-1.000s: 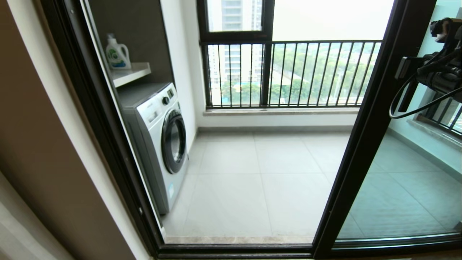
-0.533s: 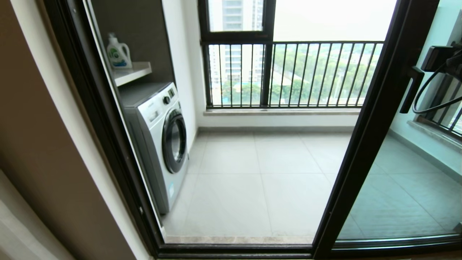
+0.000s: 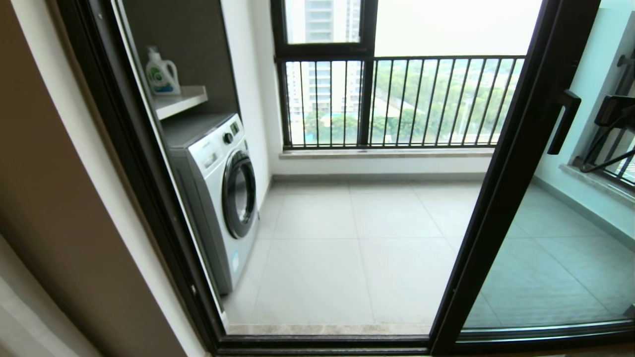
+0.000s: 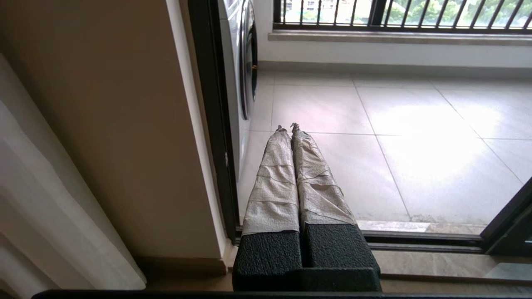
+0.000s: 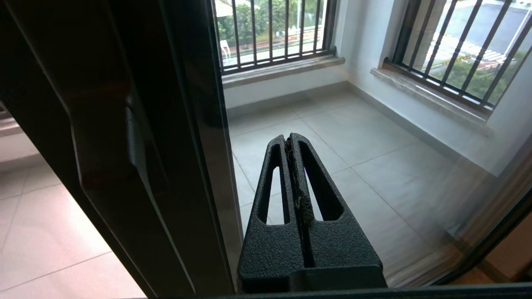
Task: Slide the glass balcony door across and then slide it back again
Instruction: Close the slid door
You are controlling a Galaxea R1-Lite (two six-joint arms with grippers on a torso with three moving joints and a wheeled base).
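The glass balcony door [image 3: 545, 258] stands slid to the right, its black upright [image 3: 501, 188] bordering the open doorway. Its small black bar handle [image 3: 563, 121] sits high on that upright, with nothing touching it. Only part of my right arm [image 3: 615, 111] shows, at the far right edge beyond the handle. In the right wrist view the right gripper [image 5: 289, 139] is shut and empty, close in front of the glass [image 5: 374, 137], just beside the upright [image 5: 166, 145]. My left gripper [image 4: 287, 126], its fingers wrapped in tape, is shut and held low by the doorway's left side.
A washing machine [image 3: 218, 198] stands on the balcony's left, with a detergent bottle [image 3: 161, 73] on a shelf above it. A railed window [image 3: 397, 99] closes the far side. The floor track [image 3: 322, 342] crosses the bottom. The wall [image 3: 59, 198] and a curtain [image 4: 50, 207] are on the left.
My right arm has drawn away from the handle, moving right and down to the picture's edge. The door has stayed where it was.
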